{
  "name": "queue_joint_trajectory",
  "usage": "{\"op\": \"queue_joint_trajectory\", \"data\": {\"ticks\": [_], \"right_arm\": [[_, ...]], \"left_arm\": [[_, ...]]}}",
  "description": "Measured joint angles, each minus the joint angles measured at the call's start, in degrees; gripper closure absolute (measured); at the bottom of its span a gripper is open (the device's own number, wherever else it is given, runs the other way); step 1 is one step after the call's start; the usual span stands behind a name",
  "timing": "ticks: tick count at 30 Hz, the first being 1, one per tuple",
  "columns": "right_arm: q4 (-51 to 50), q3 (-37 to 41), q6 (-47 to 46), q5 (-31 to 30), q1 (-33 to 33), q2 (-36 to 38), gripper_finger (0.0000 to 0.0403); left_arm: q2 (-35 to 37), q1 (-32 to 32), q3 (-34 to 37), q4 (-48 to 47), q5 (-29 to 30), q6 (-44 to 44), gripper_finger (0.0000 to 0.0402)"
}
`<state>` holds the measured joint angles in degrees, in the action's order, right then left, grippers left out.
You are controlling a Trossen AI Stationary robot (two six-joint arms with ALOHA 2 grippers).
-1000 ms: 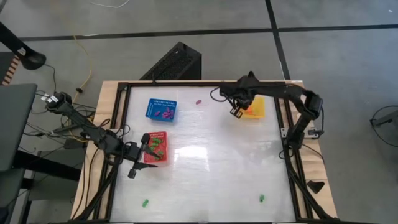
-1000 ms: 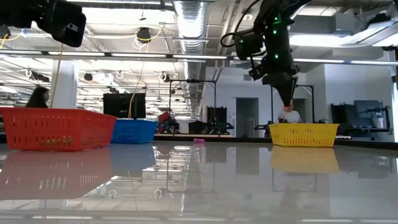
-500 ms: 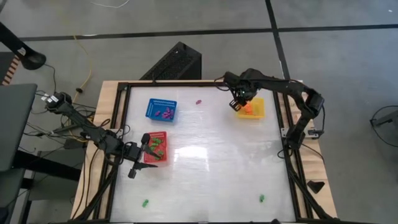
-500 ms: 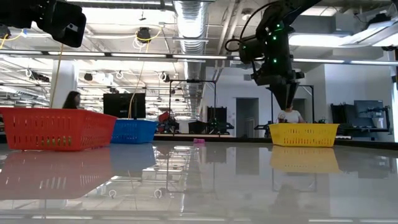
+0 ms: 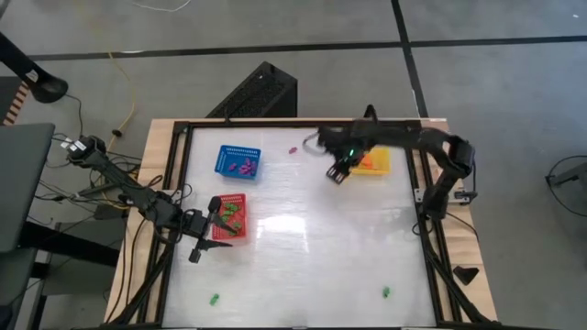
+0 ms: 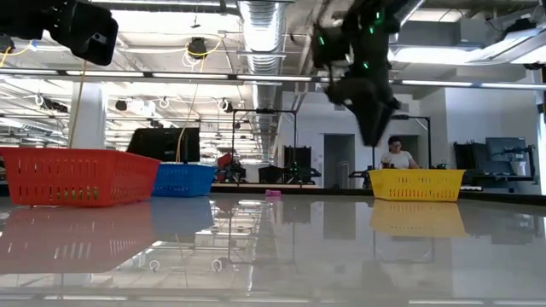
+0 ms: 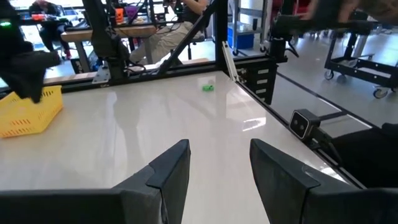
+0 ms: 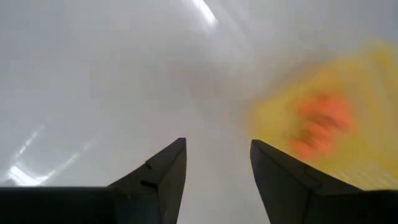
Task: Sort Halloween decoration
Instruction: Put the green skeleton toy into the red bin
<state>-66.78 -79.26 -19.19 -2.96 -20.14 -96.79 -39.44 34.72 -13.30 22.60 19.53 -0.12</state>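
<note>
1. The right gripper (image 5: 336, 173) hangs above the white table (image 5: 312, 257), just left of the yellow basket (image 5: 375, 163) at the far right. Its arm reaches in from the right edge, stretched leftward along the far side.
2. In the right wrist view its two fingers (image 8: 161, 174) stand apart with nothing between them; bare table and the blurred yellow basket with orange trinkets (image 8: 320, 124) lie beneath.
3. In the low view the right gripper (image 6: 373, 128) points downward, well clear of the tabletop.
4. The left gripper (image 5: 223, 220) sits over the red basket (image 5: 230, 217) at the left side, its arm bent in from the left edge. Its fingers (image 7: 168, 171) are apart and empty.
5. The red basket holds green trinkets (image 5: 233, 212); the blue basket (image 5: 238, 162), farther back, holds purple trinkets (image 5: 242, 167).
6. Loose on the table: a purple trinket (image 5: 293, 149) at the far edge, a green trinket (image 5: 214, 299) near left, another green piece (image 5: 386, 293) near right.
</note>
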Motion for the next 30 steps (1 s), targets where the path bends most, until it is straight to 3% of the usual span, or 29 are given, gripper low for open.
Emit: {"op": "queue_joint_trajectory", "data": {"ticks": [7,14,18,21,24,30], "right_arm": [[27.4,3.5,-1.4,-0.8,23.2,0.0,0.0199],[80.4,15.4,8.0,-12.2,39.1,-2.9,0.02],[101.7,15.9,15.6,-13.5,42.6,-12.8,0.02],[112.2,10.5,19.2,-12.7,43.8,-23.2,0.0198],[116.1,0.8,19.8,-10.7,44.1,-32.4,0.0193],[109.4,-22.5,22.3,-6.2,43.2,-48.8,0.0173]], "left_arm": [[0.0,0.0,0.0,-1.1,-0.2,0.4,0.0242],[0.0,0.0,0.0,-1.3,-0.2,0.4,0.0242],[0.0,0.0,0.0,-2.3,-0.2,-0.8,0.0242],[0.0,0.0,0.0,-2.9,0.4,-2.2,0.0242],[0.1,0.0,0.0,-2.9,0.7,-3.1,0.0242],[0.1,0.0,0.0,-4.0,0.9,-3.2,0.0242]]}}
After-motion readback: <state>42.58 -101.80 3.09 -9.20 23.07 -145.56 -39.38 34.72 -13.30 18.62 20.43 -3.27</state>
